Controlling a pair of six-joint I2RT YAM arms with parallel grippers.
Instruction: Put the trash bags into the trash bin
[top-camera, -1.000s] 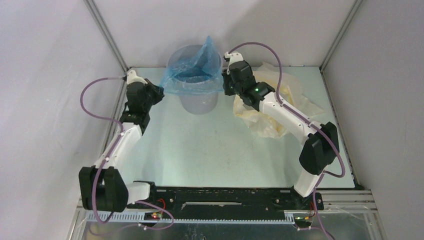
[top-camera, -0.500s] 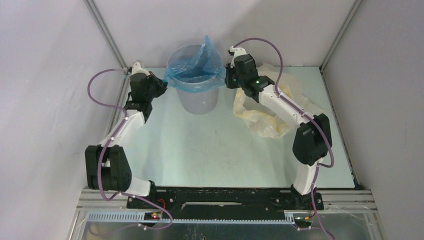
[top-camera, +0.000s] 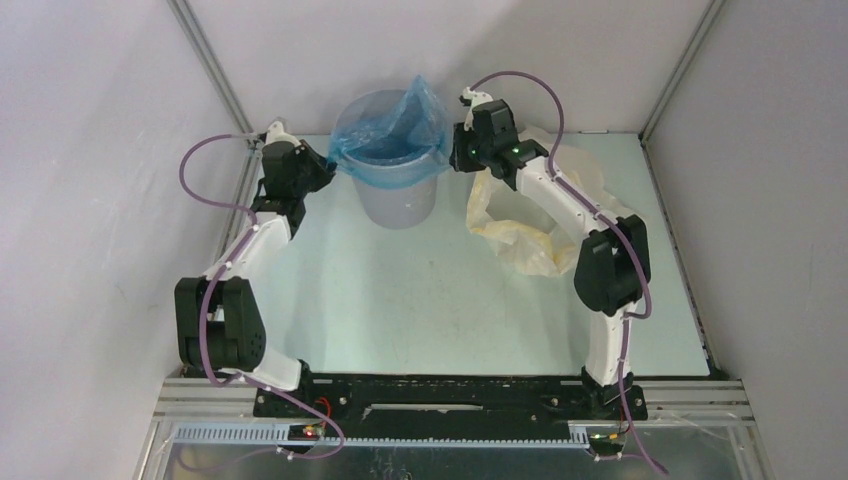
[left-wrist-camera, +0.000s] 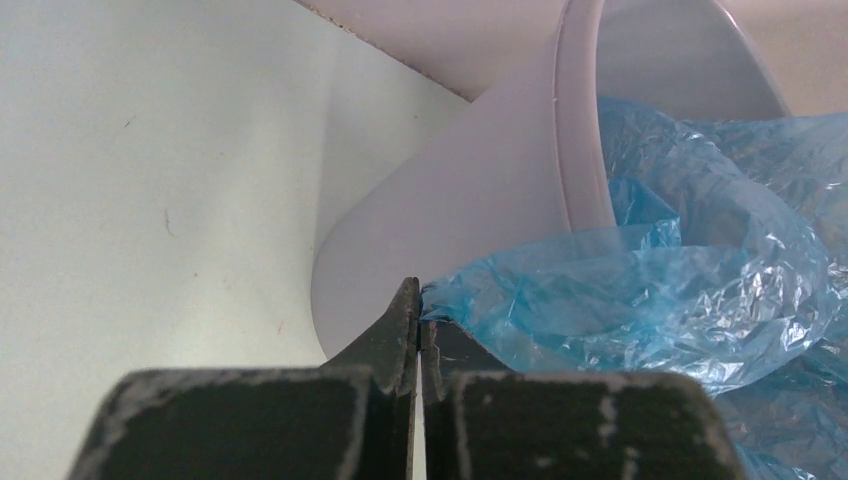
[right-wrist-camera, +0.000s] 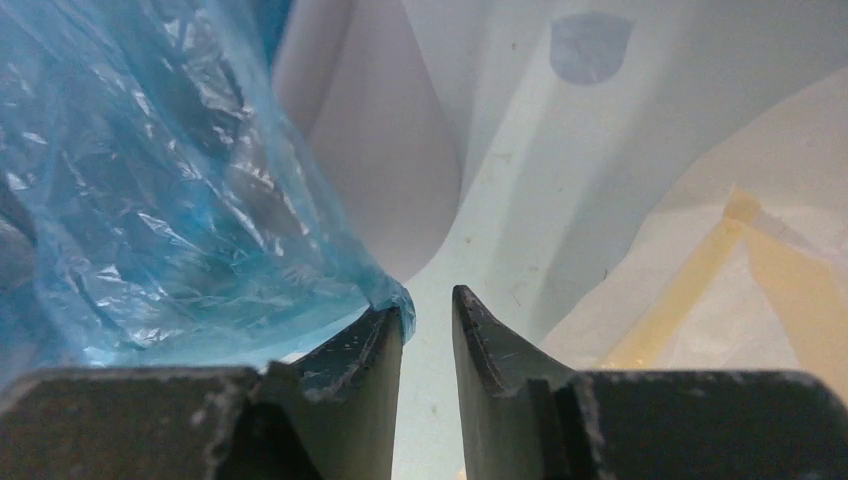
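Observation:
The pale grey trash bin stands at the back middle of the table. The blue trash bag sits in its mouth, its edge spread over the rim and one corner sticking up at the back. My left gripper is at the bin's left side, shut on the bag's edge beside the bin wall; its own jaws are pressed together. My right gripper is at the bin's right side, jaws a little apart. The bag only drapes over its left fingertip, next to the bin.
A larger pale yellow plastic bag lies crumpled on the table right of the bin, under my right arm; it also shows in the right wrist view. Grey walls close in the table at the back and both sides.
Both grippers moved back, the left one also inward towards the bin's side. The bag, already in the bin's mouth before, still sits round the rim.

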